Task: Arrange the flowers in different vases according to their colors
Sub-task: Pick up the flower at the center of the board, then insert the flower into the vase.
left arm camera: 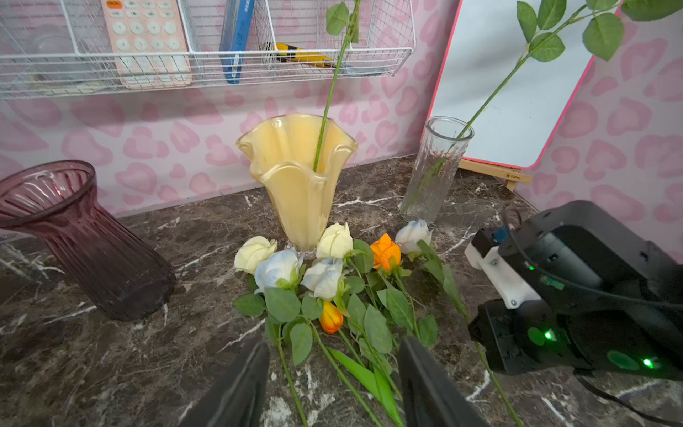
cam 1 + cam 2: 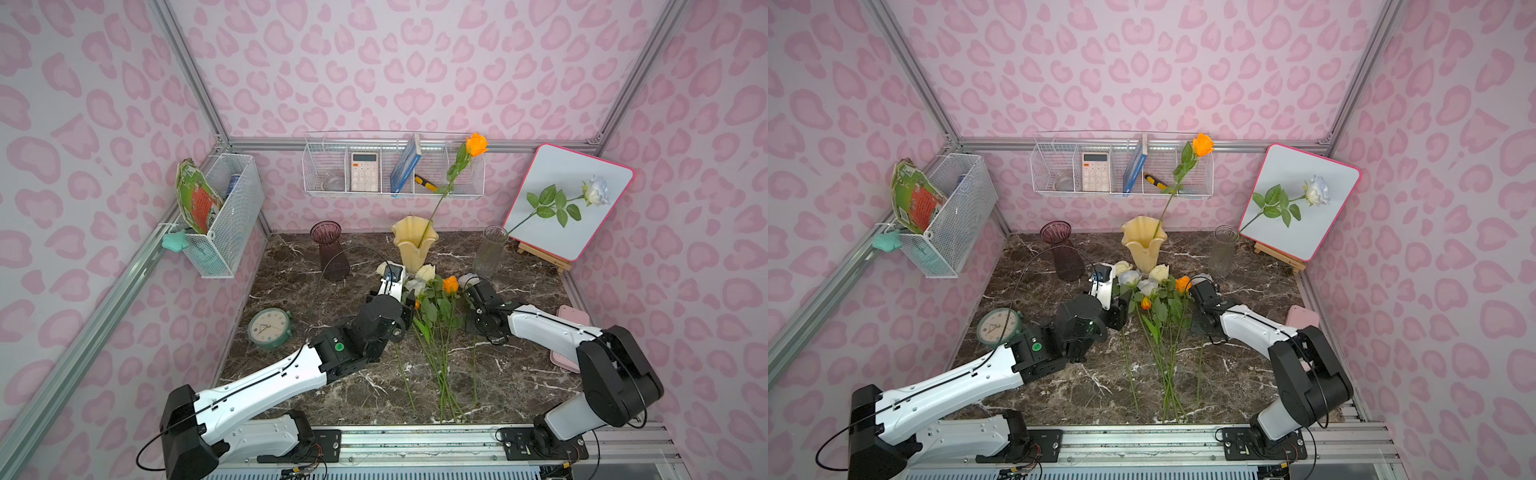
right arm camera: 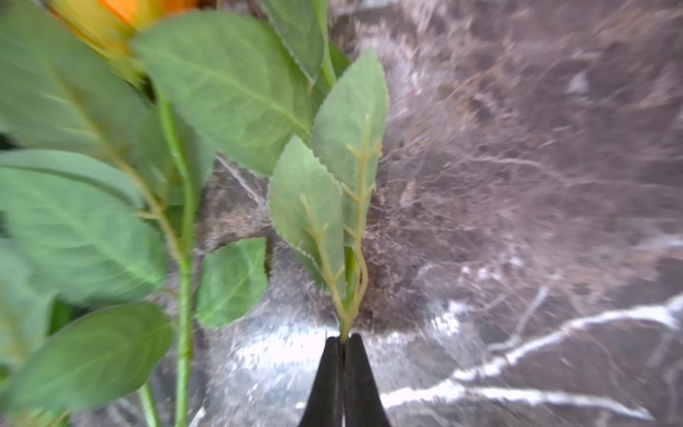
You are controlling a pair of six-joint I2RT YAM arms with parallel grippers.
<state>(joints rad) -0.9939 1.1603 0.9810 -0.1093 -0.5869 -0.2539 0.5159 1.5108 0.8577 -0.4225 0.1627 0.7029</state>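
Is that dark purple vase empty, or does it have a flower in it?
Empty. The left wrist view looks into the purple vase and shows only ribbed glass; no stem rises from it.

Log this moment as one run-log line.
left gripper: jaws open by flower pile | right gripper: jaws shut on leafy stem | orange rose in yellow vase | purple vase empty

surface: dark marble tabletop | standing: purple vase, yellow vase, clear vase | lying: clock, loose flowers, pink case

top views look down alike — wrist views close on flowers
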